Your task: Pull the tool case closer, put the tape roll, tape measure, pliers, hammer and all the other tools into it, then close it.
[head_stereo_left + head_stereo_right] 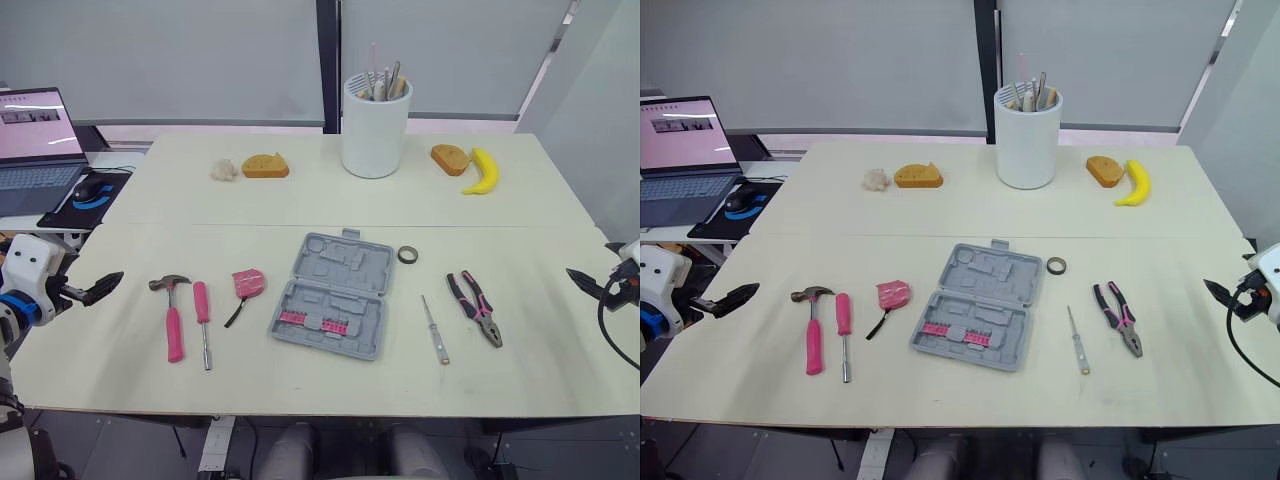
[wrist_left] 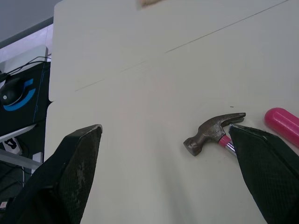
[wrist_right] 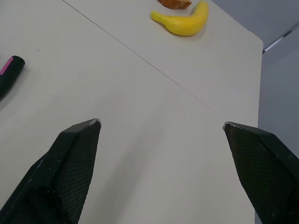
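While tools (image 1: pixel 174 330) are lying unpacked around the open case (image 1: pixel 332 296), left gripper (image 2: pixel 164 128) and right gripper (image 3: pixel 161 123) are hovering spread, empty.

Left gripper (image 2: pixel 166 128): two black tapered fingers (image 2: pixel 70 177) with fine mesh-textured faces.
Left wrist housing (image 1: pixel 30 262): white, boxy, with a blue ring (image 1: pixel 24 305) behind it.
Right gripper (image 3: pixel 161 123): matching black tapered pair.
Right wrist housing (image 1: pixel 1267 272): white, with a black cable (image 1: pixel 601 325) looping beneath.

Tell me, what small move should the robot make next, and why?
Probably reach the right pincer to the tool case and draw it nearer. It lies open mid-table, the hammer and pliers lie outside it, and the left pincer is open and empty too.
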Robot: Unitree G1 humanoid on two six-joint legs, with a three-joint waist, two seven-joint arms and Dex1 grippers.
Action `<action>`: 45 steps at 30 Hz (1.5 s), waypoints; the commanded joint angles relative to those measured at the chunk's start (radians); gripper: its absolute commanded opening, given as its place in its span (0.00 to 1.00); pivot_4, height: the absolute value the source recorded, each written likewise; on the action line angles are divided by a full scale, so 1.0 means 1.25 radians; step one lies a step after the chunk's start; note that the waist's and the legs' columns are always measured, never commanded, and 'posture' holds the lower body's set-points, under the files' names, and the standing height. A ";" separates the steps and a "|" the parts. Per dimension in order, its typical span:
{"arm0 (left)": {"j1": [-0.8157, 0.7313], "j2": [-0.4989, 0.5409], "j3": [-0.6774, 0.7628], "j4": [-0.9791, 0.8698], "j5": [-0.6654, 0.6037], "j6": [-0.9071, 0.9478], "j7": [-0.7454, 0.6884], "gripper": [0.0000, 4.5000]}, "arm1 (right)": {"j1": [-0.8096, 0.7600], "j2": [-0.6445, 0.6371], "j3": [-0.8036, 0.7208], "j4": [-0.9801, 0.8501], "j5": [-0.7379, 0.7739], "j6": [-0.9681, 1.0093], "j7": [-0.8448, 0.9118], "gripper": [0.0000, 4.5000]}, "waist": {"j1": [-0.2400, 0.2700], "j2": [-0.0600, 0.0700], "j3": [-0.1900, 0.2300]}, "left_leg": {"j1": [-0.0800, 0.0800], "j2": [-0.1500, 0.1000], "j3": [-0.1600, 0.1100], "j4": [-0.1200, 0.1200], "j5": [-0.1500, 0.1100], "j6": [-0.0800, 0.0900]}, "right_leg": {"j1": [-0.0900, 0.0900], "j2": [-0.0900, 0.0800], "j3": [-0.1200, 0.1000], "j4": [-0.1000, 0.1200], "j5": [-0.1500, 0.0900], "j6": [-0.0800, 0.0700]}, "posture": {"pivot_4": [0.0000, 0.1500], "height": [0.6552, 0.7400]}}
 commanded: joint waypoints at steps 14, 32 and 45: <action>-0.024 0.035 -0.002 -0.008 0.017 -0.013 0.027 1.00 | -0.008 -0.005 -0.017 -0.022 0.008 -0.007 -0.007 0.99 | 0.000 0.000 0.000 | 0.000 0.000 0.000 0.000 0.000 0.000 | 0.000 0.000 0.000 0.000 0.000 0.000 | 1.00 1.00; -0.023 0.050 0.026 -0.045 -0.025 0.022 -0.039 1.00 | 0.014 -0.008 -0.017 -0.059 0.001 0.005 -0.021 0.99 | 0.000 0.000 0.000 | 0.000 0.000 0.000 0.000 0.000 0.000 | 0.000 0.000 0.000 0.000 0.000 0.000 | 1.00 1.00; -0.111 -0.065 -0.194 -0.416 -0.015 0.164 -0.153 0.30 | -0.036 0.091 0.192 -0.489 -0.085 0.235 -0.031 0.38 | 0.004 0.000 0.000 | -0.001 0.000 0.000 0.000 0.000 0.000 | 0.000 0.000 0.000 -0.001 0.000 0.000 | 1.00 1.00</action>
